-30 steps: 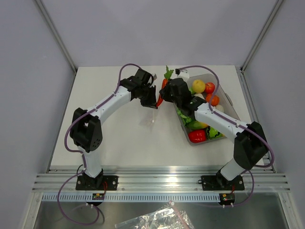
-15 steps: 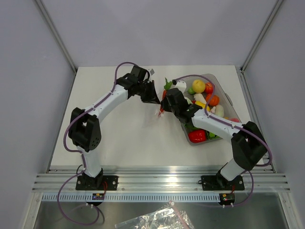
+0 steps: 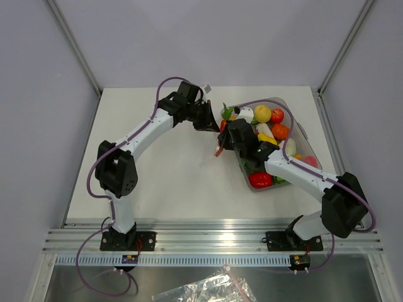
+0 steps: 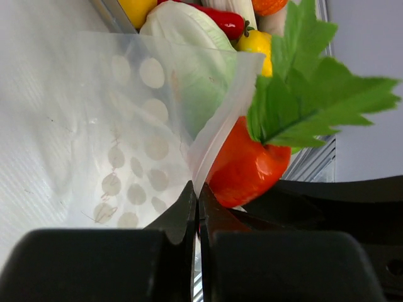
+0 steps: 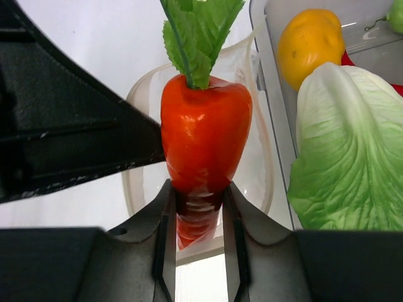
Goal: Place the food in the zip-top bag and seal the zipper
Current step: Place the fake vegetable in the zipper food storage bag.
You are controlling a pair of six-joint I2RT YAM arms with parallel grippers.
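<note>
Beside the tray [image 3: 301, 133], the zip-top bag [image 4: 119, 132] is being pinched at its zipper [image 4: 221, 119] by the fully closed left end effector [image 4: 196, 196], apparently so that the mouth is being presented open. The long red-orange piece [image 5: 204, 132] is being clamped around its middle by the right end effector [image 5: 198, 211], with its narrow end being pointed at that mouth. Whether it is inside or just beside the mouth cannot be told. From above, the clear bag is barely being made out.

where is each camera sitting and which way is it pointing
Top external: above and behind the bases, looking down at the table; both arms show.
Left wrist: along the left gripper, shut on the zip-top bag, toward the carrot.
Right wrist: along the right gripper, shut on that carrot, facing the bag mouth.
Both wrist views share carrot, bag and lettuce.
</note>
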